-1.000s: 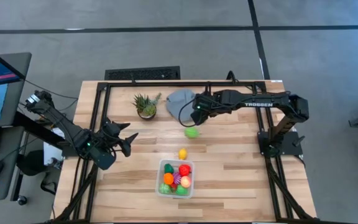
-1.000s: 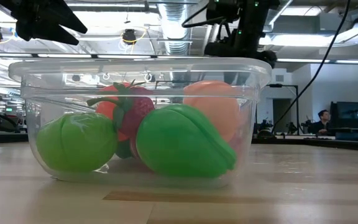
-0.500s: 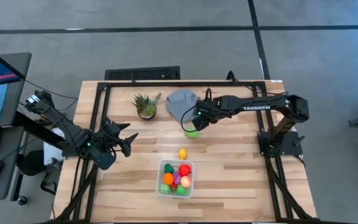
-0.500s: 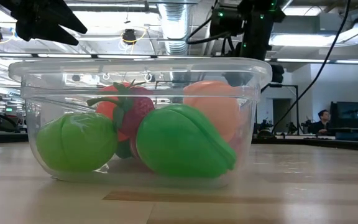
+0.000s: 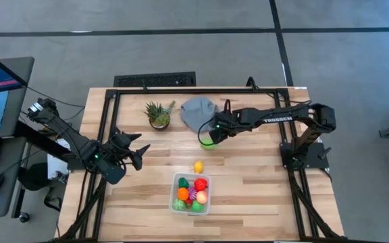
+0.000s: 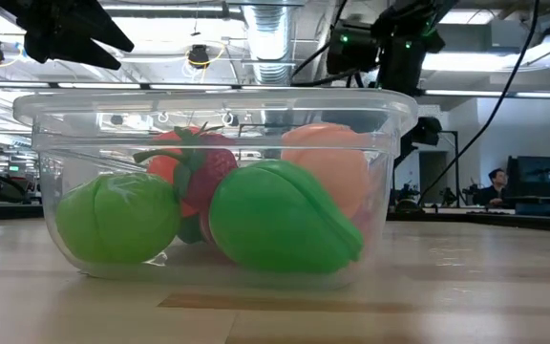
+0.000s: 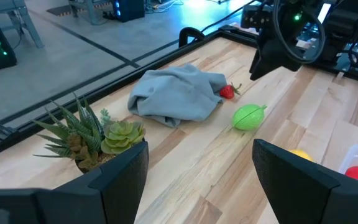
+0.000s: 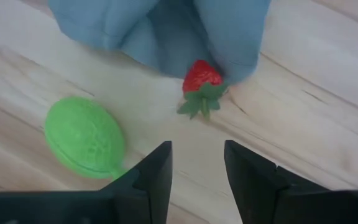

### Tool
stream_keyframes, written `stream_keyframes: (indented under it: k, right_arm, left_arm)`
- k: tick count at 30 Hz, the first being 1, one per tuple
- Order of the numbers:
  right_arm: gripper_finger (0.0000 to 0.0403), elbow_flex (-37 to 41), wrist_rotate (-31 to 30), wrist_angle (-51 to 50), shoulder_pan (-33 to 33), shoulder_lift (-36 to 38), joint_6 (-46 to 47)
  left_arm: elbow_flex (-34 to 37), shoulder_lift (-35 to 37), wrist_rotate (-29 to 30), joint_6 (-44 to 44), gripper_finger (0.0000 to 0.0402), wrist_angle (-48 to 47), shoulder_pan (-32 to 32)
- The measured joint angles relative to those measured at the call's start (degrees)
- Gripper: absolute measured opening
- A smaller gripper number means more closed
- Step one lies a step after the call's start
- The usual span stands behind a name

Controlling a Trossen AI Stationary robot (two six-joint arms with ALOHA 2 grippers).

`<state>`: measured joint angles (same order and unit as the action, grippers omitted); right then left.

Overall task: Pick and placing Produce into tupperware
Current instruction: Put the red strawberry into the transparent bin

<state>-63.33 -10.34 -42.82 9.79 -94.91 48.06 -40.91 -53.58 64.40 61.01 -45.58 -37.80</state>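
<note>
While the right gripper (image 8: 196,180) reaches down beside the crumpled grey cloth (image 5: 196,111), fingers apart and empty, a round green toy fruit (image 8: 84,137) and small red toy strawberry (image 8: 202,80) lie just beside that cloth. The left gripper (image 5: 135,150) waits open, well apart from it, and the clear rectangular plastic container (image 5: 192,194) sits farther off.

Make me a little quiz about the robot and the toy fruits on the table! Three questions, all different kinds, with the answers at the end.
1. True or false: the strawberry lies beside the grey cloth.
2. Which toy lies on the table just outside the tupperware? A) a yellow one B) a purple one C) a blue one
3. Fill in: the right gripper hovers close to the green ____ near the cloth.

Key: 1 true. 2 A, the yellow toy. 3 fruit.
</note>
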Motion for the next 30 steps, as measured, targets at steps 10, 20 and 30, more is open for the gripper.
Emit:
stream_keyframes:
  k: [10,20,30]
  right_arm:
    - [0.0155,3.8,1.4,3.4,0.2,0.0,0.6]
    - [0.0152,7.0,1.1,9.9,0.9,0.0,1.0]
    - [0.0134,7.2,-1.5,10.5,1.7,0.0,1.0]
  left_arm:
    - [0.0,0.0,0.0,0.1,0.0279,0.0,0.0]
    - [0.0,0.0,0.3,0.4,0.0279,0.0,0.0]
    - [0.0,0.0,0.6,0.3,0.0279,0.0,0.0]
